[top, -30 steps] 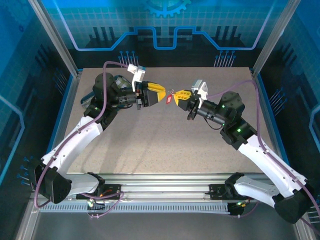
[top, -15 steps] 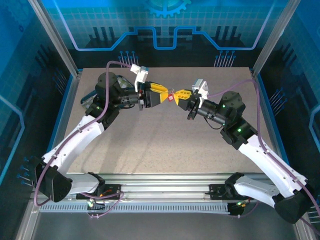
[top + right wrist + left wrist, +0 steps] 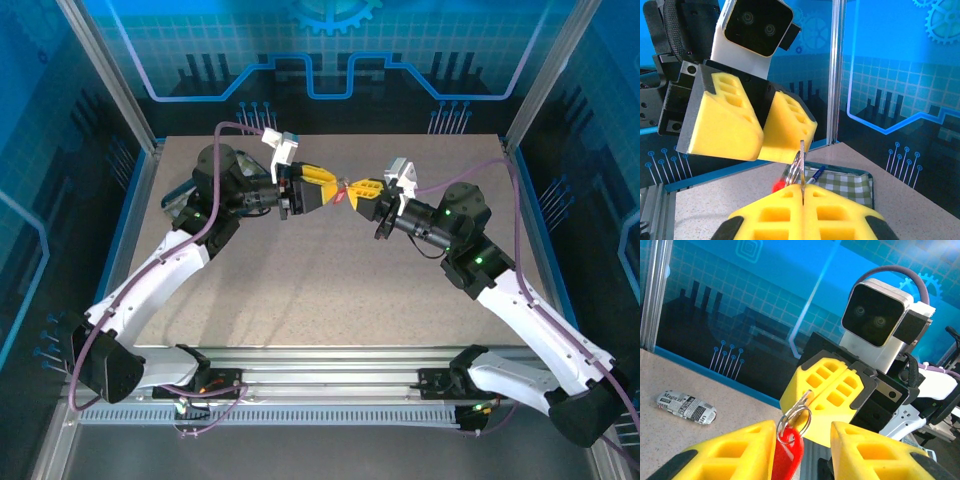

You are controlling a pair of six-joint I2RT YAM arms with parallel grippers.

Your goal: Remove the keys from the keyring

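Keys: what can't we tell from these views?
Top: keyring too small; parts blur together.
Left wrist: tag bottom cut by frame edge; metal above ring runs into right gripper, so key count unknown.
Right wrist: metal edge-on in that shut gripper; key or ring unclear; tag mostly behind its fingers.

Blue circuit-patterned walls [image 3: 330, 50] (brightly lit) enclose a speckled beige table [image 3: 330, 290].

Top external: high, from behind, looking down over whole worktop [image 3: 330, 290], distant.
Left wrist: close, facing right gripper [image 3: 812, 395].
Right wrist: close, facing left gripper [image 3: 771, 145].
Shared: keyring [image 3: 790, 445], probably red speck from above.
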